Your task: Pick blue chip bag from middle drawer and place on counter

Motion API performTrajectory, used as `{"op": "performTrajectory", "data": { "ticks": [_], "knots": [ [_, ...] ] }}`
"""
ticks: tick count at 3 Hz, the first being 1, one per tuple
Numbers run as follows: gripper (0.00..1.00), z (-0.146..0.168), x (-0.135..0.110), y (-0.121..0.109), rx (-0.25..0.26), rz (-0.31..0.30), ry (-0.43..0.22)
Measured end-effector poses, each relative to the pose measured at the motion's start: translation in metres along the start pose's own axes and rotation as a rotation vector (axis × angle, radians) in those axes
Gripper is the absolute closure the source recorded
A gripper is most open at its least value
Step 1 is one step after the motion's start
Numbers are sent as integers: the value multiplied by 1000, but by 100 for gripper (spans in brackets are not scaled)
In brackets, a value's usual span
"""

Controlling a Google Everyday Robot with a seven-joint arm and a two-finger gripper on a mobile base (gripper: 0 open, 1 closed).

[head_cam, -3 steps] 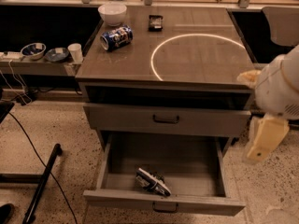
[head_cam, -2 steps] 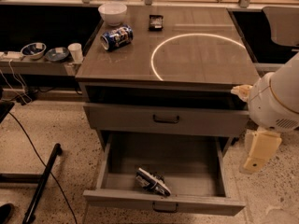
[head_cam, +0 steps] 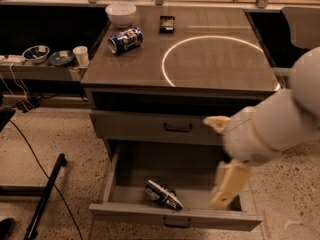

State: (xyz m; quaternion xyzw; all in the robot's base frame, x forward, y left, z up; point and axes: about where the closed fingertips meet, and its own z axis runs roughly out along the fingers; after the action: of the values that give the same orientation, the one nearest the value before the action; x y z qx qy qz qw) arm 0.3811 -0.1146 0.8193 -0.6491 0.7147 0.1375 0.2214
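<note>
Arm (head_cam: 285, 119): my pale forearm enters from the right, sloping down leftward.
Tool (head_cam: 219, 158): at my arm's low end; fingers (head_cam: 229, 184) spread wide apart.

Dim amber light; pale jaws over drawer's (head_cam: 175, 215) right.
</note>
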Motion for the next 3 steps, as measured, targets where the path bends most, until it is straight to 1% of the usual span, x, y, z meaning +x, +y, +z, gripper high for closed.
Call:
{"op": "performTrajectory", "data": {
  "ticks": [1,2,3],
  "knots": [
    [0,61,-29,30,-17,10,-104],
    [0,70,-36,22,31,12,-116],
    [0,75,-37,21,13,18,-136]
  ]
}}
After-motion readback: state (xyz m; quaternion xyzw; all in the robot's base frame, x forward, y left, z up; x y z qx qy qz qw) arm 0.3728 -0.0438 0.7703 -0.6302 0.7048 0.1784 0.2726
